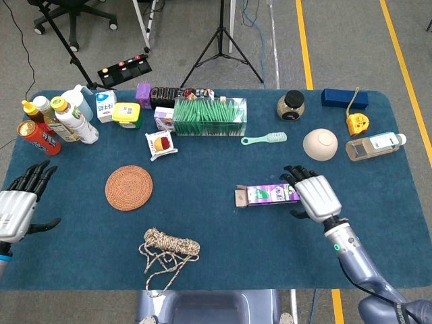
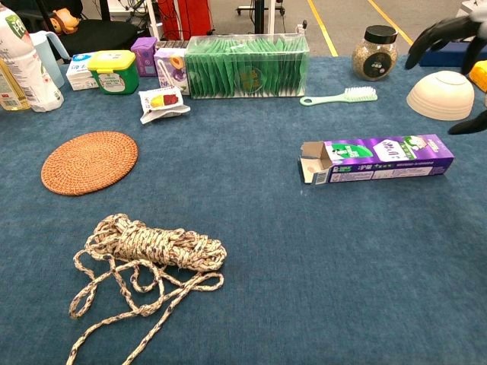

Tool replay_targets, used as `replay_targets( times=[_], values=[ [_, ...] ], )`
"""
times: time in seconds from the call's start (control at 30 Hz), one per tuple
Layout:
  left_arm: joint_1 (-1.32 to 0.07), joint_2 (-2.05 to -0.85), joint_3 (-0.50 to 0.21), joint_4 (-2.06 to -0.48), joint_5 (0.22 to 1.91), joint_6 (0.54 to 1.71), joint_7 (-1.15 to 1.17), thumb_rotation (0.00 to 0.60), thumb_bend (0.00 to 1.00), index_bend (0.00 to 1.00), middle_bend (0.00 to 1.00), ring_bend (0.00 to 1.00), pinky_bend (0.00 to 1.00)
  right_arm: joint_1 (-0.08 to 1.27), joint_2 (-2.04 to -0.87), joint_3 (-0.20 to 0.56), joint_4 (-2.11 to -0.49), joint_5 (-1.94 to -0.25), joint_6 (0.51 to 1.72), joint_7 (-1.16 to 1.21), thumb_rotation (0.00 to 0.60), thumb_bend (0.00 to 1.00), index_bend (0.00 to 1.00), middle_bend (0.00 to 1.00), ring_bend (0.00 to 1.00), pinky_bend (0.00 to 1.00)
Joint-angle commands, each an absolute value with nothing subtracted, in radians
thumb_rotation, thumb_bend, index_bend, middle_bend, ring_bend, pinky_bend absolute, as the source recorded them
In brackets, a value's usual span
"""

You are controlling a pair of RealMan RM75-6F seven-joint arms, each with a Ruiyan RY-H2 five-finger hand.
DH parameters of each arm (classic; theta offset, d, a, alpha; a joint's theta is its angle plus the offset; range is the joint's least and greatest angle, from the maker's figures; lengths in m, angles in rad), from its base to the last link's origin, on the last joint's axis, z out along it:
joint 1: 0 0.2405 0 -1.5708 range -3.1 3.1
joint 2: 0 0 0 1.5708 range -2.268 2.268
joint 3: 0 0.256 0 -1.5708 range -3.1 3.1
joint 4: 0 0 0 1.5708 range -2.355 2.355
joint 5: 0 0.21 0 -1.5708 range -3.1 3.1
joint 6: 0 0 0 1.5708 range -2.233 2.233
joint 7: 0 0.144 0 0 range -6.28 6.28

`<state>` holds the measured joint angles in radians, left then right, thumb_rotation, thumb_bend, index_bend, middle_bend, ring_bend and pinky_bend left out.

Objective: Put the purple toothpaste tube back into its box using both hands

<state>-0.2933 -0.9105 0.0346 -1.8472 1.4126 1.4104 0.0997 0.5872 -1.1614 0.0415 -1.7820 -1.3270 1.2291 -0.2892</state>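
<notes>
The purple toothpaste box (image 1: 266,195) (image 2: 380,158) lies flat on the blue table, its end flap open at the left. No tube shows outside the box, and I cannot see into it. My right hand (image 1: 314,197) hovers just right of the box with fingers spread, holding nothing and not touching it. In the chest view only its dark fingertips (image 2: 445,34) show at the top right corner. My left hand (image 1: 17,206) is open at the table's left edge, far from the box and holding nothing.
A woven coaster (image 1: 129,187) and a rope bundle (image 1: 169,246) lie left of the box. Behind it are a clear case of green packets (image 1: 210,116), a mint brush (image 1: 264,139), a bowl (image 1: 320,144) and a jar (image 1: 291,104). Bottles (image 1: 54,121) crowd the far left.
</notes>
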Motion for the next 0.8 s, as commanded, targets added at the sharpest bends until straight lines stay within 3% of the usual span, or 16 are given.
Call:
replay_targets(
  times=[0.03,0.43,0.67,0.8],
  values=[
    [-0.245,-0.938,0.059,-1.789,1.458,1.46,0.029,0.6,0.04,0.0,0.0,0.0,0.18,0.478,-1.13,-0.019,-1.701,-1.497,1.38,-0.176,0.6,0.0,0.24,0.14,0.14,0.33],
    [-0.106,-1.013,0.099,-1.524,1.555,1.589,-0.179,0.6,0.04,0.0,0.0,0.0,0.17,0.268,-1.16,-0.057,-1.45,-1.591,1.632,-0.046,0.579,0.0,0.22,0.11,0.08,0.26],
    [-0.087,-1.047,0.083,-1.446,1.565,1.597,-0.231,0.6,0.04,0.0,0.0,0.0,0.17,0.218,-1.129,-0.043,-1.453,-1.535,1.607,-0.051,0.475,0.0,0.11,0.01,0.0,0.15],
    [-0.086,-1.055,0.071,-1.43,1.555,1.583,-0.244,0.6,0.04,0.0,0.0,0.0,0.17,0.212,-1.124,-0.03,-1.465,-1.524,1.585,-0.054,0.469,0.0,0.09,0.0,0.0,0.13]
  ],
)
